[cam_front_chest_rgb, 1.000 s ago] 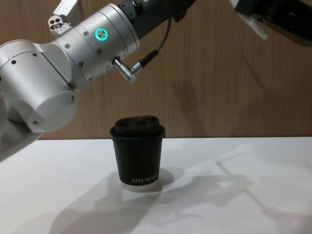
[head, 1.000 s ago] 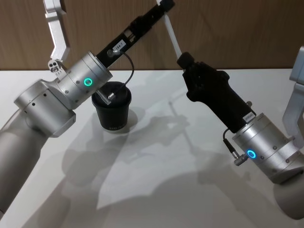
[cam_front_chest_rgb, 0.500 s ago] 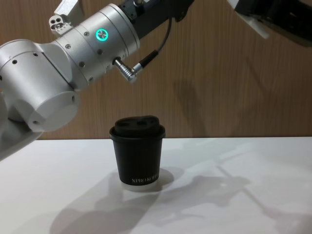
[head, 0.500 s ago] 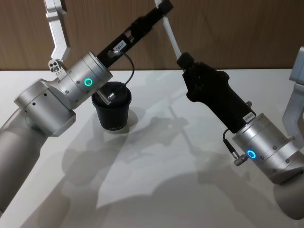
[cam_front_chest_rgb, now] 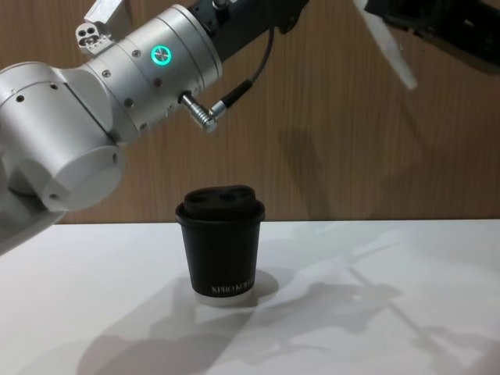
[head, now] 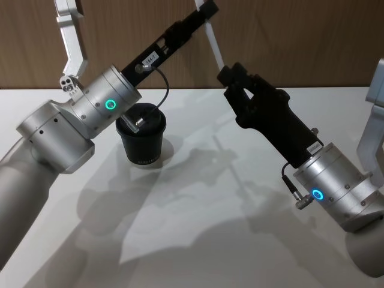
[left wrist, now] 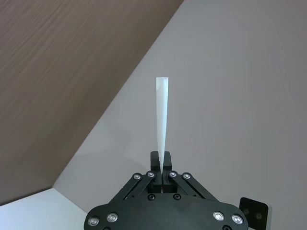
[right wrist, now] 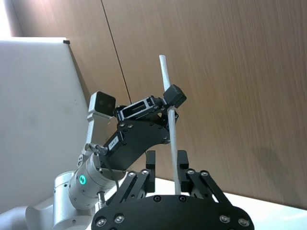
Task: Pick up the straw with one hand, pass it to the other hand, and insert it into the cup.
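The flat black left gripper [head: 206,13] clamps the thin white plastic straw [head: 214,51] near its top, leaving length free for the lidded black paper cup [head: 142,144]; the blocky right gripper [head: 231,75] gapes open around it.

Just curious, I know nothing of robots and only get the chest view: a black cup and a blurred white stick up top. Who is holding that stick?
Observer: The left gripper holds the straw; the left wrist view shows its jaws shut on it.
Operator: And the other arm?
Observer: The right gripper has its jaws open, one on each side of the straw, too far apart to pinch it.
Operator: Does the straw poke out past the left jaws?
Observer: Yes, in the right wrist view a short end sticks out beyond them; the longer part runs to the right gripper.
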You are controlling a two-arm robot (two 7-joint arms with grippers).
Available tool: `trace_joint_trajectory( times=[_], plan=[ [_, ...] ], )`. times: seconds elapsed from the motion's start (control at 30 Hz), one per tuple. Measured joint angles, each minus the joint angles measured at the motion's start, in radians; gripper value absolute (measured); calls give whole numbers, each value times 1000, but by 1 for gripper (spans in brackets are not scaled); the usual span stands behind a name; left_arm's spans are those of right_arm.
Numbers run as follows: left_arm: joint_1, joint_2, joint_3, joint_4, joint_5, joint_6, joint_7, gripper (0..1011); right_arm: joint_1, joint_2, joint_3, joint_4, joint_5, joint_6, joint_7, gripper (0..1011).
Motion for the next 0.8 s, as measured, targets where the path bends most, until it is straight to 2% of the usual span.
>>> trace_joint_trajectory(
  times=[0.07,0.2,0.3,0.47,0.7,0.8],
  plan=[
    [1,1,1,-3,-1,-1,1,6,0,0,0,0,0,0,0,291],
    [4,6,1,-12,-5,-4,5,5,0,0,0,0,0,0,0,466],
    [8,13,1,-24,-5,-11,14,5,0,0,0,0,0,0,0,523],
    [14,27,-1,-46,3,-29,31,6,0,0,0,0,0,0,0,707],
    [27,63,-3,-92,49,-76,69,6,0,0,0,0,0,0,0,903],
    [35,90,-2,-122,85,-107,91,6,0,0,0,0,0,0,0,982]
  ],
)
